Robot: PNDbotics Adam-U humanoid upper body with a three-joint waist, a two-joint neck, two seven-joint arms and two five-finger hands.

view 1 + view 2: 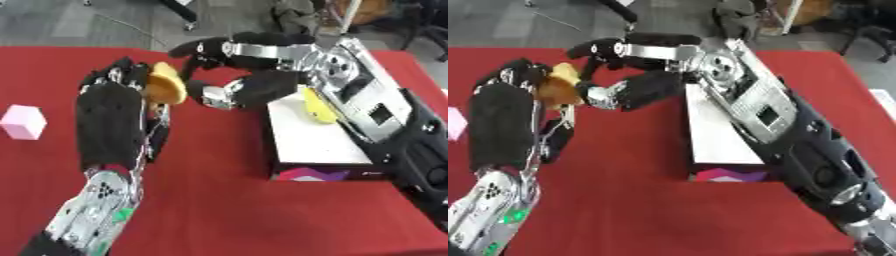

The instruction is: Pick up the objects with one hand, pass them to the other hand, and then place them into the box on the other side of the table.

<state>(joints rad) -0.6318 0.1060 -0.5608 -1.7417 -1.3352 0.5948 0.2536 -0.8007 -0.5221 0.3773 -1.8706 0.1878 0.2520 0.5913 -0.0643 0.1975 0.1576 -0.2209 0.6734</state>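
Note:
My left hand [109, 112] is raised over the red table with its back to the camera. Its fingers are curled round a yellow-orange rounded object [166, 84]. My right hand [262, 52] reaches in from the right, open. Its fingers stretch above the object and its thumb [219, 95] sits below it, both close to the object's right side. The white box [315, 145] lies on the right side of the table under the right arm. A yellow rounded thing [318, 107] lies on it.
A pink cube [24, 121] sits on the red cloth [219, 210] at the far left. The box's front side shows a purple and pink pattern [306, 174]. Grey floor and dark furniture lie beyond the table's far edge.

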